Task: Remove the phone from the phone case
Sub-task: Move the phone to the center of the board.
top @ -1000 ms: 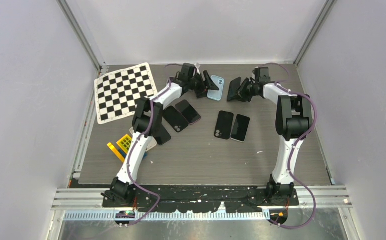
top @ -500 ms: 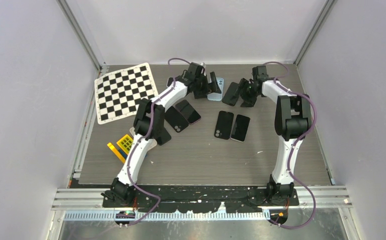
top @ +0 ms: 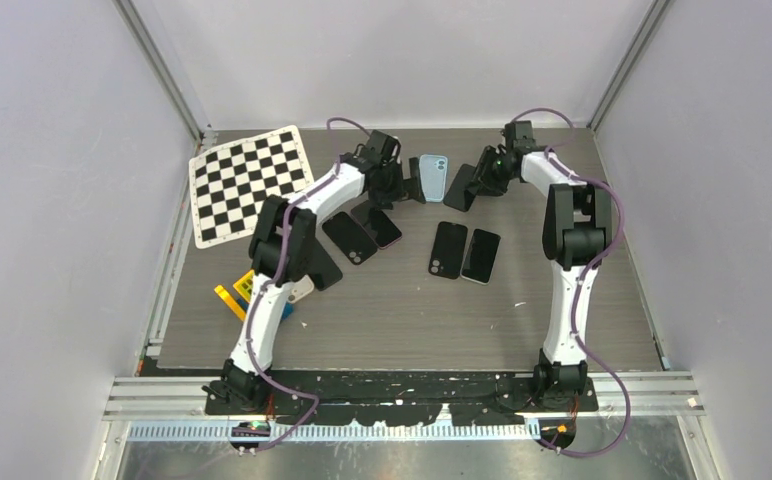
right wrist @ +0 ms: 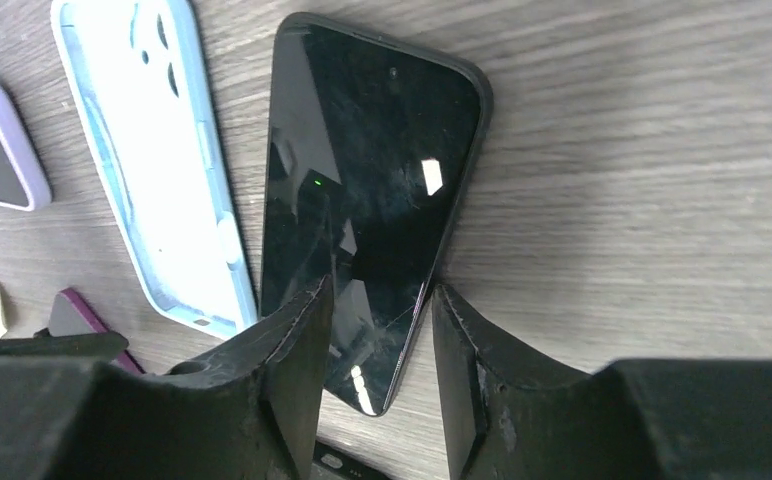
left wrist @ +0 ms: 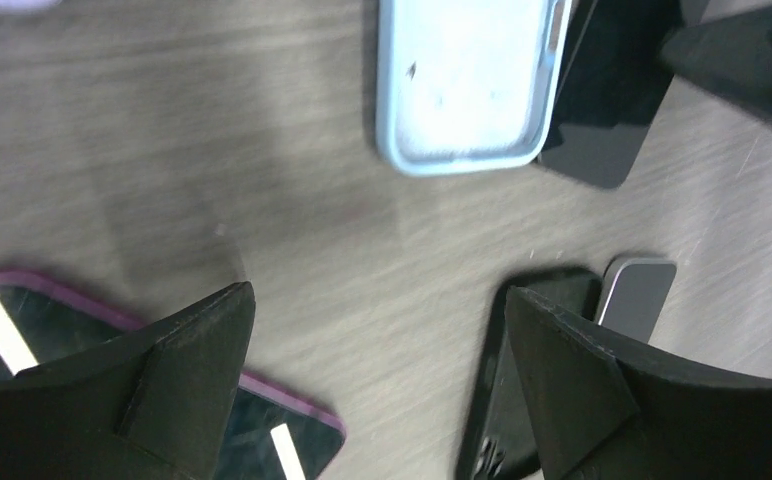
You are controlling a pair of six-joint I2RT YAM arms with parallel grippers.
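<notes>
The light blue case (top: 432, 176) lies empty and open side up at the back of the table; it also shows in the left wrist view (left wrist: 467, 85) and the right wrist view (right wrist: 157, 150). The black phone (top: 459, 187) lies flat, screen up, just right of it, out of the case (right wrist: 372, 190) (left wrist: 607, 100). My right gripper (right wrist: 382, 330) is open, and its fingers (right wrist: 282, 370) straddle the phone's near end. My left gripper (left wrist: 377, 330) is open and empty over the table on the near side of the case.
A purple-cased phone (left wrist: 22, 330) and a black phone (left wrist: 532, 400) lie under my left fingers. Two more phones (top: 464, 253) lie mid-table, two others (top: 362, 230) to the left. A checkerboard (top: 252, 183) lies at the back left, and yellow objects (top: 242, 290) near the left edge.
My left gripper has drawn back off the blue case toward the near left. My right gripper has opened wider, and the black phone now lies flat beside the case.
</notes>
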